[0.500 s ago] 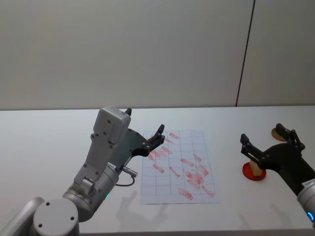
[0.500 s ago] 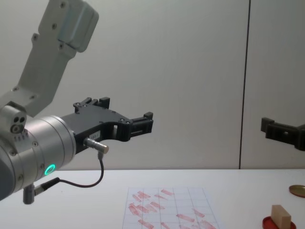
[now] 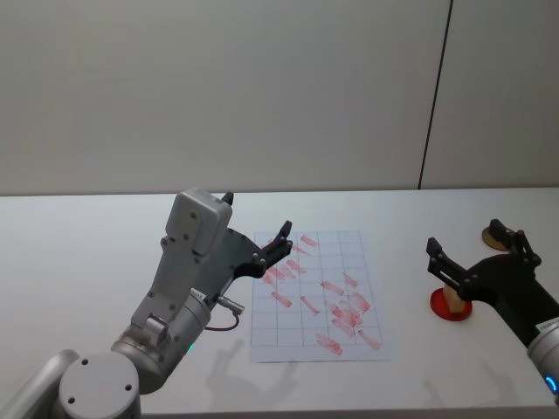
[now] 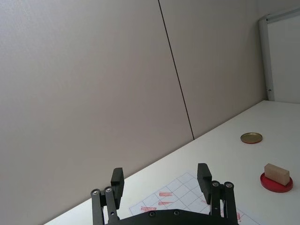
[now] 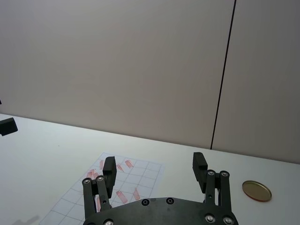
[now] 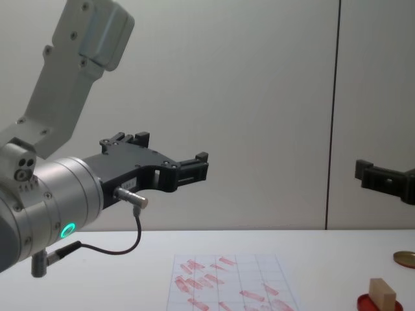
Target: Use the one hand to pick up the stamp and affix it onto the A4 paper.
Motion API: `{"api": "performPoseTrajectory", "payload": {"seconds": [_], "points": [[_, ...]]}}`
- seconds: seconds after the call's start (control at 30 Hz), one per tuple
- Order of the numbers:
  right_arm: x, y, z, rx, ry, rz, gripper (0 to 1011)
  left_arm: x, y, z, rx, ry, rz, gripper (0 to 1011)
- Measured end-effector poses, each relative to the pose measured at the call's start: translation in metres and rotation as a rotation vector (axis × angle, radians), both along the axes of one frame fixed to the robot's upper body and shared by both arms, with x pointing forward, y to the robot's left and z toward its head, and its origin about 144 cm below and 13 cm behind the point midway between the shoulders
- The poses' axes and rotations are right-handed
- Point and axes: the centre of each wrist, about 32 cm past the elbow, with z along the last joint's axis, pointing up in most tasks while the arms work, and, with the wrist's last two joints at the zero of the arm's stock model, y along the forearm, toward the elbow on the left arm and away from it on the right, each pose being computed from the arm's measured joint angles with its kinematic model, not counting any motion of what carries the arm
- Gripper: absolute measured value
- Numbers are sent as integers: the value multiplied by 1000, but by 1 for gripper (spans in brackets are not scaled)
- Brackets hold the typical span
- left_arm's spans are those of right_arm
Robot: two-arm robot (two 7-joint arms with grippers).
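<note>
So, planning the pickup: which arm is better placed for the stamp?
Right, likely: the right gripper hangs open by the stamp; the left gripper is across the A4 paper from it.

Light: bright, even, diffuse, from above. The table [image 3: 87, 262] and wall [image 3: 262, 87] are evenly lit. Shadows: soft and faint, on the near table below the L arm [image 3: 188, 253], by the near edge of the paper [image 3: 319, 297], and below the R arm [image 3: 543, 349]. The green ring [image 6: 67, 229] on the L arm glows. The disc [image 5: 256, 191] shows a mild sheen.
</note>
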Motion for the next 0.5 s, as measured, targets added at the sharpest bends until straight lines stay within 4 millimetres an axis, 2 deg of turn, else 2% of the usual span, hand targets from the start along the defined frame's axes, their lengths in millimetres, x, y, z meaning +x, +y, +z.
{"api": "performPoseTrajectory", "payload": {"seconds": [0.5], "points": [[0,0,0,0,0,0,1001,0,0,0,0,0,0,993]]}}
